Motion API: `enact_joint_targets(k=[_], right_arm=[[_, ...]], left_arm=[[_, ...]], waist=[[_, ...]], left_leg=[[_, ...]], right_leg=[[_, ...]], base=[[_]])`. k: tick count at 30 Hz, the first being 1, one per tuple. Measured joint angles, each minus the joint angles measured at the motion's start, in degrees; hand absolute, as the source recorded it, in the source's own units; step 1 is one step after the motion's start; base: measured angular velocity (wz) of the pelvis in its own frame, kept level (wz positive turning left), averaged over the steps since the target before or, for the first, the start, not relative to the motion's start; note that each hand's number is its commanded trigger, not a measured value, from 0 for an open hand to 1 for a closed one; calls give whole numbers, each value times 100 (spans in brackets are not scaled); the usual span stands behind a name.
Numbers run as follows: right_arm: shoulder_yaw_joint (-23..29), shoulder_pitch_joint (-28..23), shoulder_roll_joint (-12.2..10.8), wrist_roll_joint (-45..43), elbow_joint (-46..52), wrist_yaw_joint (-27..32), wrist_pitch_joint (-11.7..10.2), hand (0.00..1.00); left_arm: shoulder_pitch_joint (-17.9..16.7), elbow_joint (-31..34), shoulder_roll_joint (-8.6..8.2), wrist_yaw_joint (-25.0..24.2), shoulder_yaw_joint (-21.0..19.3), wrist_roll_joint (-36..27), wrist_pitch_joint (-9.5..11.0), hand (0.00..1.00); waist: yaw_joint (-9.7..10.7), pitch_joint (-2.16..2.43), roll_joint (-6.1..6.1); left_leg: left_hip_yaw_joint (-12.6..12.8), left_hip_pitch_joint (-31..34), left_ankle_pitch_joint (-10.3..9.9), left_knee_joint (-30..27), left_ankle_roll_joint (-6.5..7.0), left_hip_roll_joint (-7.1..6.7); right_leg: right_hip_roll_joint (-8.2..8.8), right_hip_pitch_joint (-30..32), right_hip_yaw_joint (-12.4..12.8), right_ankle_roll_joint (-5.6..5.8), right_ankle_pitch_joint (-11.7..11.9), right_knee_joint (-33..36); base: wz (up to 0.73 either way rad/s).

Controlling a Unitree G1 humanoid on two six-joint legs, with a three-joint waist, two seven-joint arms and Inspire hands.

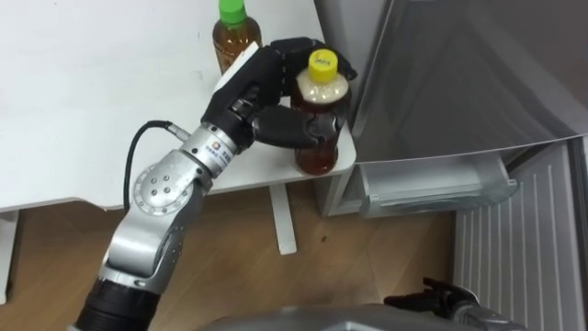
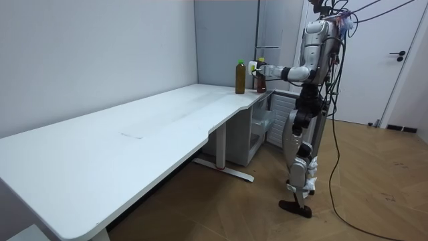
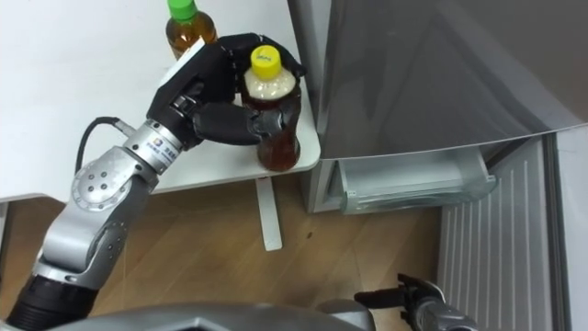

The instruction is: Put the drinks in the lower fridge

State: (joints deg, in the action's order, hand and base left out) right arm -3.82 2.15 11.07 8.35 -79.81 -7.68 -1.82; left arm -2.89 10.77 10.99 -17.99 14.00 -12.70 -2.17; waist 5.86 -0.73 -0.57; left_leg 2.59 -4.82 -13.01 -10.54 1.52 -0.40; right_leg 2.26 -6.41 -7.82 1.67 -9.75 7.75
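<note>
1. Containers. A clear plastic bottle with a yellow cap [image 1: 323,90] stands upright on the corner of the white desk [image 1: 92,92]. It holds dark brown liquid, with a paler band just under the neck. A second clear bottle with a green cap [image 1: 234,32], holding amber liquid, stands upright on the desk behind the back of the fingers, near them but not in their grasp.

2. Left hand. The left hand [image 1: 266,87] grasps the yellow-capped bottle: the dark fingers [image 1: 292,127] are curled round its body from the side and the bottle's base rests on the desk. The cap rises clear above the fingers. The left arm reaches forward across the desk edge with the wrist roughly level.

3. Surroundings. On the fingertip side of the held bottle, just beside it, stands the tall grey fridge [image 1: 459,74]. Below fingertip level a clear plastic tray [image 1: 432,188] projects from the fridge's lower section.

4. Right hand. The right hand [image 1: 432,297] hangs low, well apart from both bottles. Its fingers are released, not clenched.

5. Stance. The robot stands upright on the wooden floor at the desk's corner, beside the fridge.
</note>
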Motion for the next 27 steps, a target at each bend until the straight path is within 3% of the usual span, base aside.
enact_joint_targets(k=[4,10,18,23,27], right_arm=[[-1,0,-2,-55,19,-1,1,0],[-10,-13,-3,-208,107,0,25,0],[-401,-132,-5,-192,624,156,43,0],[-433,-394,-5,-424,1284,179,45,0],[-658,-427,-28,-455,1619,72,40,0]], left_arm=[[-1,-18,2,2,22,5,-40,98],[-123,-32,119,-41,77,119,-283,98],[-122,-52,118,-134,224,92,-286,98],[-102,-42,116,-370,327,91,-286,100],[40,-58,116,-444,425,-5,-286,100]], waist=[[-1,-19,-33],[8,-21,-60],[4,-10,-69],[54,39,9],[120,42,14]], left_leg=[[15,10,0,-22,0,1],[36,59,0,-39,0,3],[35,115,0,-110,0,10],[88,130,0,-120,0,15],[201,112,0,-126,0,54]], right_leg=[[0,2,11,0,0,2],[3,65,23,-1,1,38],[10,118,29,-1,1,85],[3,161,119,-7,4,107],[-22,176,172,-37,25,126]], base=[[0],[-1],[0],[-6],[-10]])
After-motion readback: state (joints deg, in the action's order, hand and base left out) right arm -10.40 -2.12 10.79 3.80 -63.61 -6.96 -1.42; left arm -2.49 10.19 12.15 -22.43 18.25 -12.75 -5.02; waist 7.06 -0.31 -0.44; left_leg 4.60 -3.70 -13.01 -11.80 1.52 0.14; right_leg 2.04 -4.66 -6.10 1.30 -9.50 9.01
